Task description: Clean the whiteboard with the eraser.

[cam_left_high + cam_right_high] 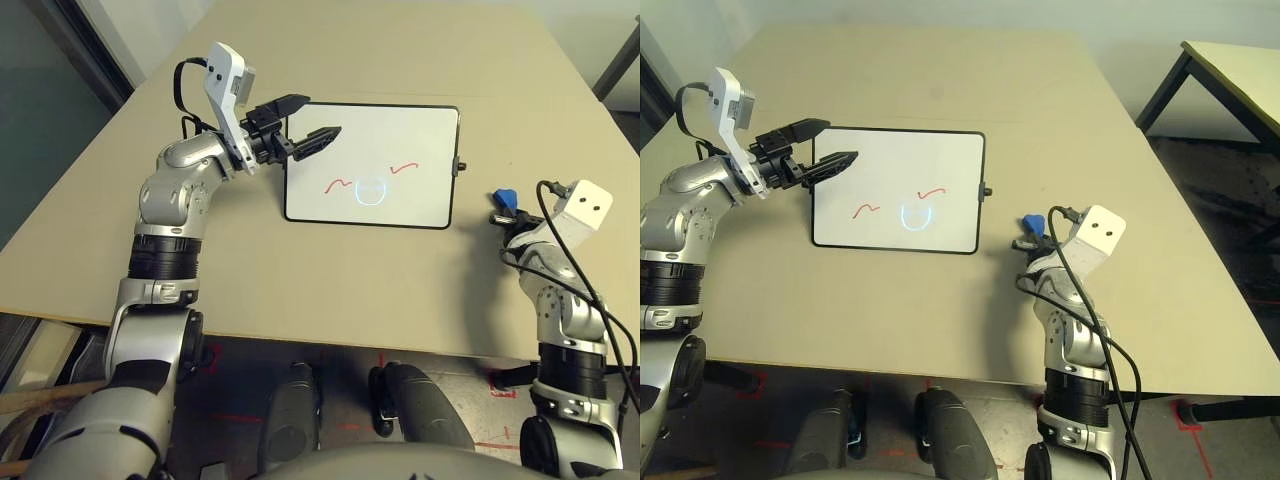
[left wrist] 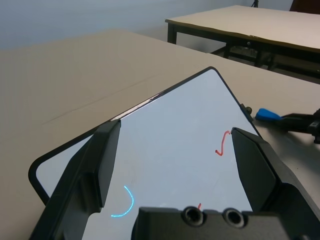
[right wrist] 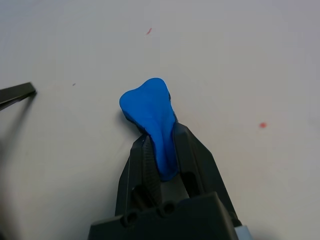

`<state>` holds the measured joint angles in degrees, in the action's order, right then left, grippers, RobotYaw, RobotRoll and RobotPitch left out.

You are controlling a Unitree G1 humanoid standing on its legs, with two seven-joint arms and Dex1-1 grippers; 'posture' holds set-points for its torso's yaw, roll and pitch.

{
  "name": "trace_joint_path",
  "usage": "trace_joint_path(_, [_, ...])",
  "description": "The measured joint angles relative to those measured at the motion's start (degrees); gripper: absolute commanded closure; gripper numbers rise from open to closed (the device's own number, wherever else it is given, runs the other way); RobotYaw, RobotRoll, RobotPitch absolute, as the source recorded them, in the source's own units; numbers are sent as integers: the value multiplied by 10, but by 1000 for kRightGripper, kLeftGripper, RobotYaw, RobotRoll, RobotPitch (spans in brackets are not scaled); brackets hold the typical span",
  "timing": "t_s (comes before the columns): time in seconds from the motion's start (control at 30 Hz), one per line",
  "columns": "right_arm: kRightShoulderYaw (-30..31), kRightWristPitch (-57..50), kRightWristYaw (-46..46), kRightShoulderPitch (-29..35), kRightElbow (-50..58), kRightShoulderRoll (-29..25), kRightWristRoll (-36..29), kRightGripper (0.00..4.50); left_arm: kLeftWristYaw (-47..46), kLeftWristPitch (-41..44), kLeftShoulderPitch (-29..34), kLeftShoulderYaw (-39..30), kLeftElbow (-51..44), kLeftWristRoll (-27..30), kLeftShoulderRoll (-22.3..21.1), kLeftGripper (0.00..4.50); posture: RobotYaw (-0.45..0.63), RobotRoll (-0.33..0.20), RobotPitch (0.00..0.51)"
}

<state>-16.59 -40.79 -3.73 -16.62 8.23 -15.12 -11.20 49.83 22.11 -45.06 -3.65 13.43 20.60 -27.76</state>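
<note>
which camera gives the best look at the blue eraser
The right wrist view: the eraser sits large, pinched between the right gripper fingers. Both eye views show it small beside the whiteboard; the left wrist view shows its tip.

Even, soft light from overhead fills the room, bright without harshness. A ring-shaped glare sits on the whiteboard (image 1: 372, 165), a reflection of a round lamp above. The right arm's shadow on the table (image 1: 400, 60) is soft and long. In the right wrist view the eraser (image 3: 152, 117) casts a soft shadow, and the nearest tool (image 3: 162, 165) parts look slightly blurred.
</note>
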Motion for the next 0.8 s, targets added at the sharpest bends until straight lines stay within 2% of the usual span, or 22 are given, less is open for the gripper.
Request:
trace_joint_path(0.1, [2, -6, 61, -39, 0, -83, -5, 3955, 8, 6, 0, 1, 0, 0, -4, 0, -134, 0, 120])
trace_joint_path(0.17, [22, -10, 135, -76, 5, -161, -12, 3955, 15, 11, 0, 6, 0, 0, -5, 0, -140, 0, 114])
trace_joint_path(0.27, [105, -14, 288, -123, 17, -284, -19, 3957, 29, 17, 0, 13, 0, -1, -11, 0, -147, 0, 109])
trace_joint_path(0.37, [188, -10, 395, -161, 30, -338, -12, 3960, 36, 21, 0, 20, 0, -1, -12, 0, -148, 0, 103])
trace_joint_path(0.57, [318, 69, 498, -222, 5, -349, 58, 3965, 48, 30, 0, 36, 0, -3, -14, 0, -133, 0, 94])
trace_joint_path(0.67, [359, 129, 510, -250, -47, -332, 113, 3965, 50, 33, 5, 43, -1, -4, -17, 0, -116, 0, 94])
trace_joint_path(0.8, [380, 186, 513, -263, -93, -306, 162, 3969, 56, 54, 29, 50, -22, -3, -29, 0, -107, 0, 98])
